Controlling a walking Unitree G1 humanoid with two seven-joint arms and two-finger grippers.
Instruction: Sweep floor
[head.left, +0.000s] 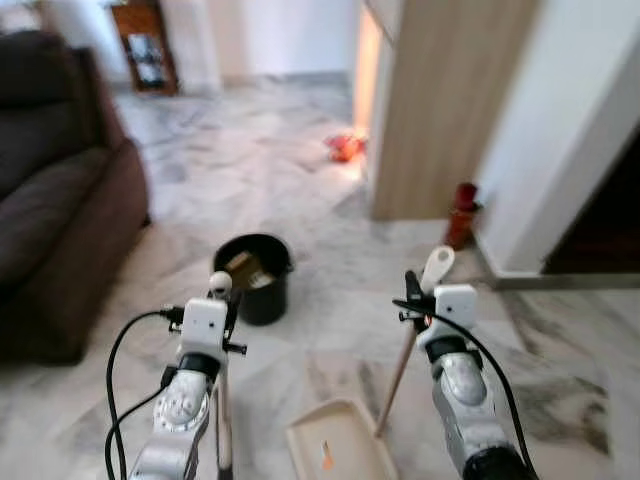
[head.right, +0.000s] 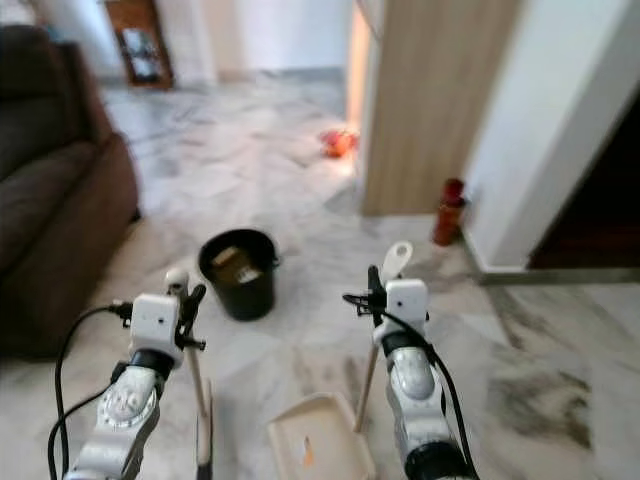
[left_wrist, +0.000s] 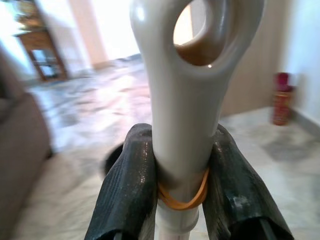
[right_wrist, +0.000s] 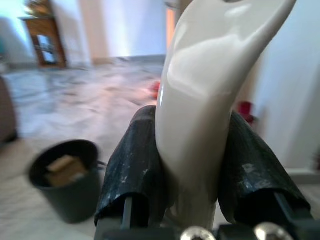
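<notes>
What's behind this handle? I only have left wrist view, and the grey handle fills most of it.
Observer: A black bucket stands on the marble floor ahead, with brown scraps inside.
Operator: What is the right arm doing?
Observer: The right gripper is shut on a cream dustpan handle.
Operator: Where is the pan itself?
Observer: The dustpan rests low between the arms, with a small orange bit in it.
Operator: And my left?
Observer: The left gripper clamps the broom handle near its top.
</notes>
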